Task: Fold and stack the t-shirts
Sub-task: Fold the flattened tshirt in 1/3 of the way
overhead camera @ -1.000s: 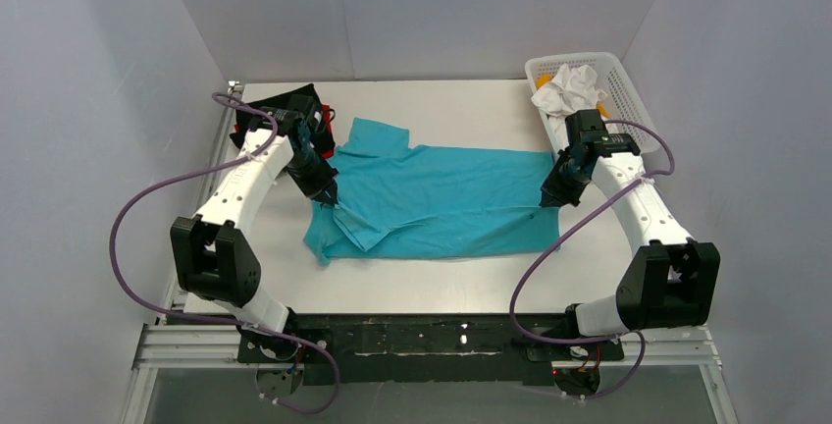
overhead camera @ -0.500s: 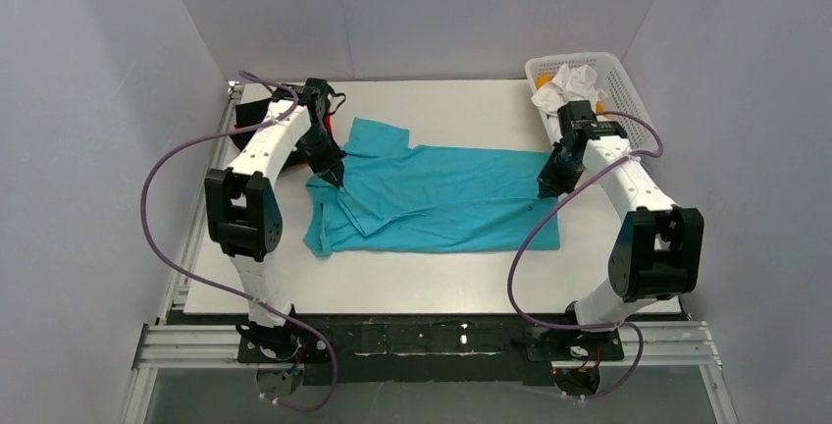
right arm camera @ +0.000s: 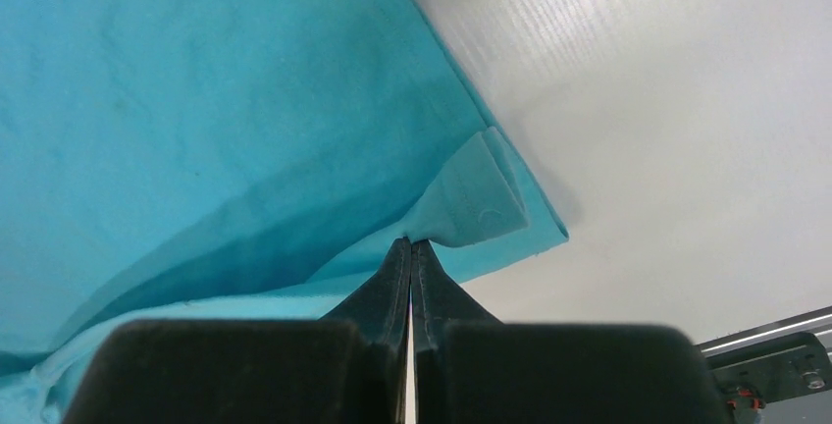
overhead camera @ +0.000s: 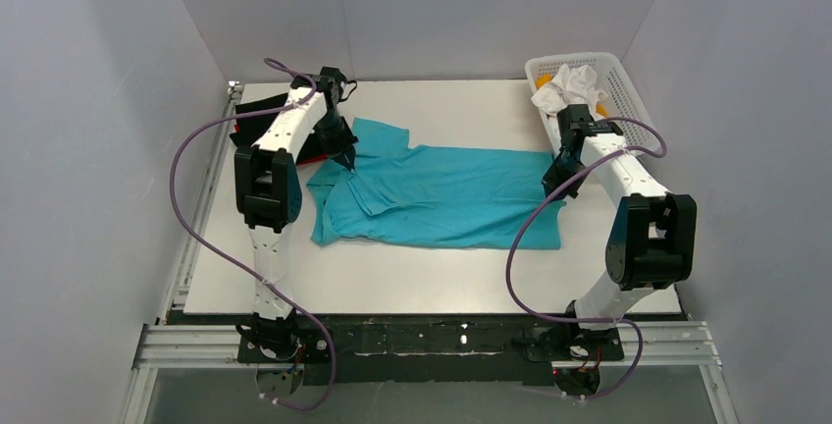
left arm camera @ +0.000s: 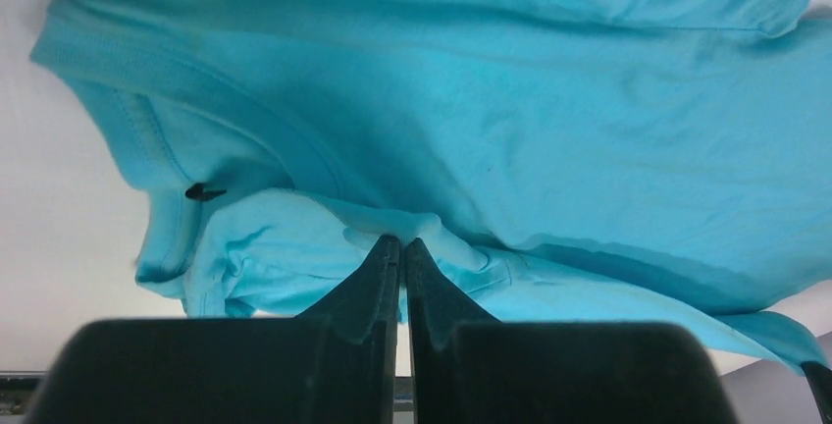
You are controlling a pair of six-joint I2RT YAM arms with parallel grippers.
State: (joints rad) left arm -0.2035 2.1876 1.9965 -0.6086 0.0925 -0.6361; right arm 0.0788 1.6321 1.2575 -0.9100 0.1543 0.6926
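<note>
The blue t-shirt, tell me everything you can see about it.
The blue t-shirt is plain turquoise, soft and cotton-like, with a ribbed collar. It lies lengthwise across the table, collar end left, partly folded and wrinkled, one sleeve pointing to the far side. The left claw is shut on bunched cloth near the collar; the right claw is shut on a hem corner.

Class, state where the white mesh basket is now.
In the top external view, the white mesh basket sits at the far right corner of the table, just beyond the right gripper pinching the turquoise t-shirt.
</note>
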